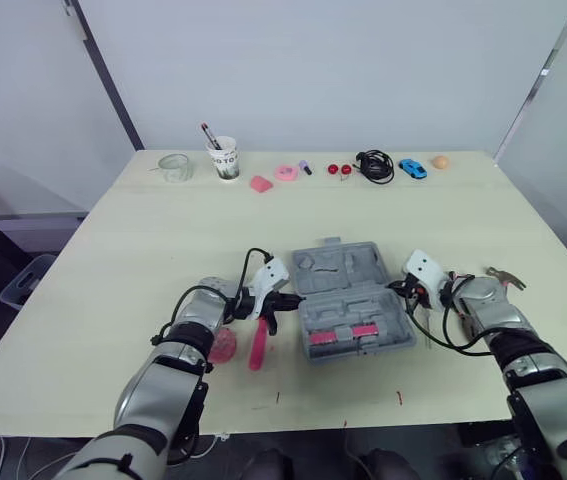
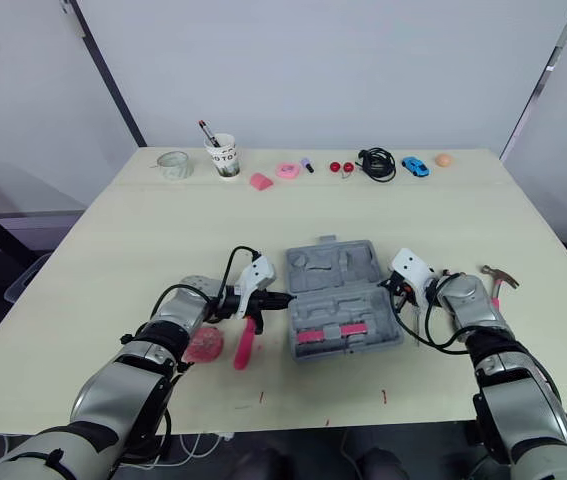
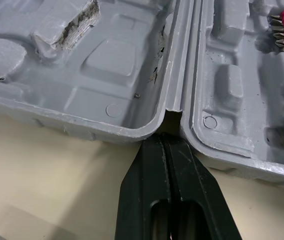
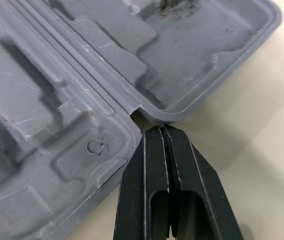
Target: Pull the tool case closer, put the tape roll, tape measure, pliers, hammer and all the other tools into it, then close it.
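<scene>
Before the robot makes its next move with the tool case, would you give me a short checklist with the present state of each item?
1. Tool case open, both halves flat on the table: ok.
2. Left gripper shut, tips at the hinge gap on the case's left side: ok.
3. Right gripper shut, tips at the hinge gap on its right side: ok.
4. Tools packed: not ok; pink-handled pliers and hammer lie on the table outside the case.
5. Tape measure located: cannot tell.
</scene>
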Controlling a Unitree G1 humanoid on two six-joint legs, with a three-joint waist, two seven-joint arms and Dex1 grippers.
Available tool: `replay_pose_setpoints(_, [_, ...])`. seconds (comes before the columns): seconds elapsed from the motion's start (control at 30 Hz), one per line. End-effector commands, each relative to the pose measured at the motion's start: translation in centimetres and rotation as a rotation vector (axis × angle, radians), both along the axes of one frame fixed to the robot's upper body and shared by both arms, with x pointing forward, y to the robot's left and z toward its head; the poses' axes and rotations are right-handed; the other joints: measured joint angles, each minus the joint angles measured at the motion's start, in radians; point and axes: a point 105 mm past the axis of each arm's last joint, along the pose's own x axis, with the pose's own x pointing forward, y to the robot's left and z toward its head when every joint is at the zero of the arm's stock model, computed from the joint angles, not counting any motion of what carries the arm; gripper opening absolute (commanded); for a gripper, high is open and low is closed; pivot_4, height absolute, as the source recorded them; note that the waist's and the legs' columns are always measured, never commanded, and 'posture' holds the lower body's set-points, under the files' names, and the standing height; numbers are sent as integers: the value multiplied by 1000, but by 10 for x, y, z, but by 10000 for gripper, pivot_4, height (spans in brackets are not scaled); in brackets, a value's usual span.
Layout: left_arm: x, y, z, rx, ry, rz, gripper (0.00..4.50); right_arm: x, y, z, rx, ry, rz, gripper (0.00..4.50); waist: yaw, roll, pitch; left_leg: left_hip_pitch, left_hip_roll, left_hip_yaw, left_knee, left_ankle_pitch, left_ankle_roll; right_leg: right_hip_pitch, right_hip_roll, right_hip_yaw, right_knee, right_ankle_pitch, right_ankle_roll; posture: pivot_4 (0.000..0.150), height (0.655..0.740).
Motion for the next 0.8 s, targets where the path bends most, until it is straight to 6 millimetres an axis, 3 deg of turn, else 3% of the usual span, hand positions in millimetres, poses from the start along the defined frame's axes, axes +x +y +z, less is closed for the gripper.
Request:
replay_pose_setpoints(0.03, [-6, -8, -1, 3, 5, -61, 336, -8, 14, 4, 26, 19, 76, 0, 0, 0, 0, 0, 0, 0, 0, 0, 0, 0, 0, 0, 0, 0, 0, 1500, 7400])
replay_pose_setpoints(0.2, [-18, -5, -7, 45, 6, -134, 336, -17, 17, 3, 41, 22, 77, 0, -1, 0, 0, 0, 0, -1, 0, 0, 0, 0, 0, 0, 0, 0, 0, 1500, 7400])
replay_pose_setpoints(0.43, [-34, -11, -10, 34, 38, -206, 336, -44, 20, 1, 70, 84, 99, 0, 0, 1, -1, 1, 0, -2, 0, 0, 0, 0, 0, 1, 0, 0, 0, 1500, 7400])
replay_pose_setpoints(0.8, [-70, -3, -15, 107, 74, -340, 336, -89, 21, -3, 105, 182, 115, 0, 2, 1, -1, 1, 1, -3, 0, 0, 0, 0, 0, 2, 0, 0, 0, 1500, 7400])
